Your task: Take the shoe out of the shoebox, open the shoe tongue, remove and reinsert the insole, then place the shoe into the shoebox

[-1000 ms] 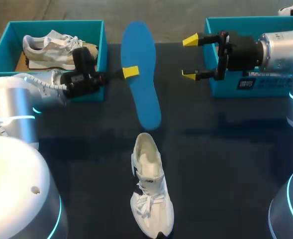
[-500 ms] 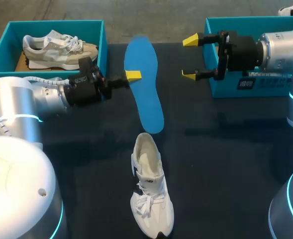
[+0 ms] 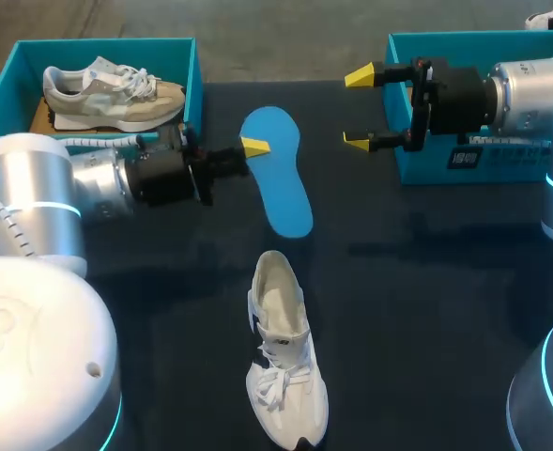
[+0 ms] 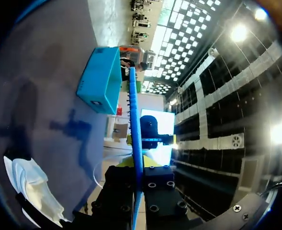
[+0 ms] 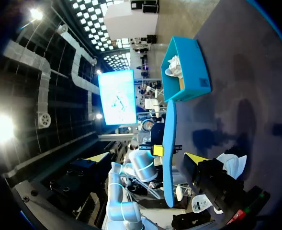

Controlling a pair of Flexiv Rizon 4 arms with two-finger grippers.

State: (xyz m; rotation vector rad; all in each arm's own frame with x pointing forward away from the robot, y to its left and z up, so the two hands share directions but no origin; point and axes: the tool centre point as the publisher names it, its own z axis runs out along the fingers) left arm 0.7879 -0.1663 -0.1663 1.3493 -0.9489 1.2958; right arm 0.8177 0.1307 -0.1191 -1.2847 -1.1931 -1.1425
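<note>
Within grip of left pincer [image 3: 253,147], blue insole [image 3: 285,193]

The desk [image 3: 426,310] is dark navy and matte, with soft shadows on it. Past its far edge lies a grey concrete floor [image 3: 285,21], marked with faint lines. The left wrist view takes in a high black ceiling [image 4: 236,96] crossed by pale ducting [image 4: 212,57], with round spotlights [image 4: 240,32] glaring from it and a checkered grid of lit panels [image 4: 179,24] farther off. A large bright screen [image 5: 117,96] glows in the hall, seen from the right wrist, beside a white pipe [image 5: 40,67] running along the dark ceiling.
</note>
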